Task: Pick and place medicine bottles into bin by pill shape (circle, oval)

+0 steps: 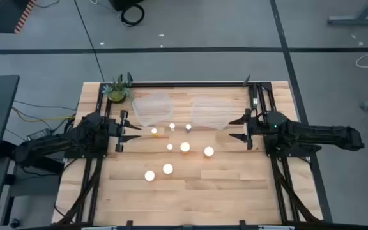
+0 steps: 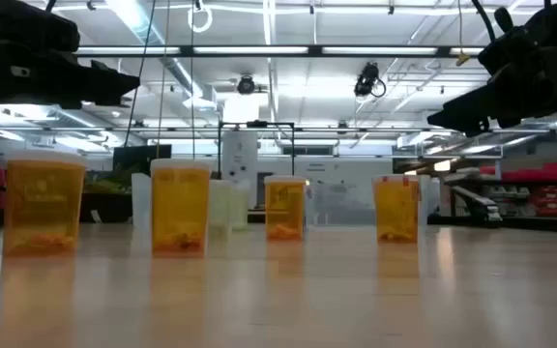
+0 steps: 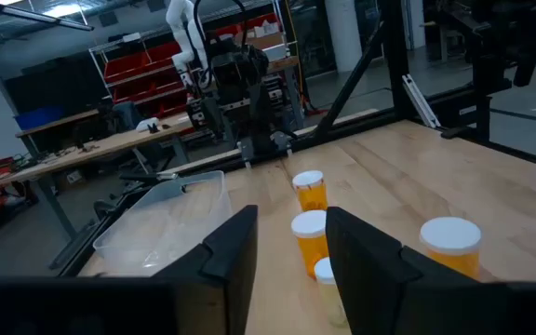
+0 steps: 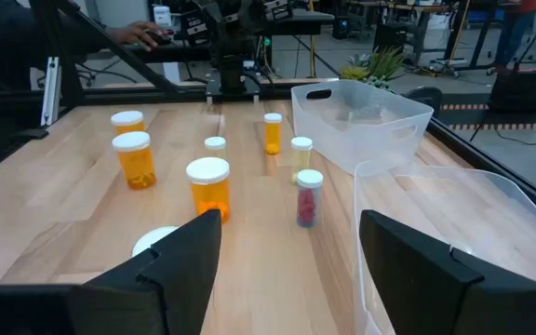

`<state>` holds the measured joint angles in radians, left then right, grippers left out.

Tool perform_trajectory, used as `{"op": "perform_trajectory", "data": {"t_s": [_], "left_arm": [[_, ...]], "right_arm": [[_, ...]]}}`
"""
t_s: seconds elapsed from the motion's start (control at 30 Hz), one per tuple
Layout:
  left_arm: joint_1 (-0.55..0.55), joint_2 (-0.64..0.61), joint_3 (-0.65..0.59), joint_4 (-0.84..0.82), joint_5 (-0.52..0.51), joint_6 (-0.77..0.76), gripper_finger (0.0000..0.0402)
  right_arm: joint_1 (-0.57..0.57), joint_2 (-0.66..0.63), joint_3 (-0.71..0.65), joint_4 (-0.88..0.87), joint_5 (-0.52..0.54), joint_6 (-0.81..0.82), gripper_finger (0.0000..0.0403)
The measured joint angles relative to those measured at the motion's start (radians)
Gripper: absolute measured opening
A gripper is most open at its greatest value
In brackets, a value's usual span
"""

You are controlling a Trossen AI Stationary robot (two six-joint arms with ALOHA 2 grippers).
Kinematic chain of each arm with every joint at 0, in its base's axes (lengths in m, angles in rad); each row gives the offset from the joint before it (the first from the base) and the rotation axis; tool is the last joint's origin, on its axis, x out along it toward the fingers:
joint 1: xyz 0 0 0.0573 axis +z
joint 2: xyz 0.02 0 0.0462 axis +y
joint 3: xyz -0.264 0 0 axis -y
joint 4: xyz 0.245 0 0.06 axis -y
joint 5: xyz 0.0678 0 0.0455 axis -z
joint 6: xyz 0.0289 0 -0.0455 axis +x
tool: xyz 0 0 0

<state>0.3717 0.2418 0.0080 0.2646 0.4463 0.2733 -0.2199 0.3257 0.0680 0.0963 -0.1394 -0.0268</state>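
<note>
Bottles (image 1: 185,147) loose, both hands (image 1: 136,131) (image 1: 230,127) apart, red-filled bottle (image 4: 309,197) only in right wrist view

A workshop: red parts bins (image 3: 142,73) on shelving, long workbenches (image 3: 73,154), ceiling strip lights (image 2: 259,50).

Medicine bottles (image 1: 185,147) upright, white-capped, scattered mid-table.

From above, your white bottle caps (image 1: 184,147) blow out into glowing spots on the evenly lit tabletop (image 1: 235,185). At table height, ceiling strip lights (image 2: 259,50) glare behind you, silhouetting both arms and softening the near wood. Wrist pictures stay bright, nearest fingers (image 4: 180,256) blurred
</note>
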Motion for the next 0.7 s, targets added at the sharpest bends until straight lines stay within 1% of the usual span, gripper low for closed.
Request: {"op": "perform_trajectory", "data": {"t_s": [0.23,0.53,0.7], "left_arm": [[0.000,0.000,0.000,0.000,0.000,0.000,0.0148],[0.000,0.000,0.000,0.000,0.000,0.000,0.0140],[0.000,0.000,0.000,0.000,0.000,0.000,0.0143]], "right_arm": [[0.000,0.000,0.000,0.000,0.000,0.000,0.0264],[0.000,0.000,0.000,0.000,0.000,0.000,0.0264],[0.000,0.000,0.000,0.000,0.000,0.000,0.0264]]}}
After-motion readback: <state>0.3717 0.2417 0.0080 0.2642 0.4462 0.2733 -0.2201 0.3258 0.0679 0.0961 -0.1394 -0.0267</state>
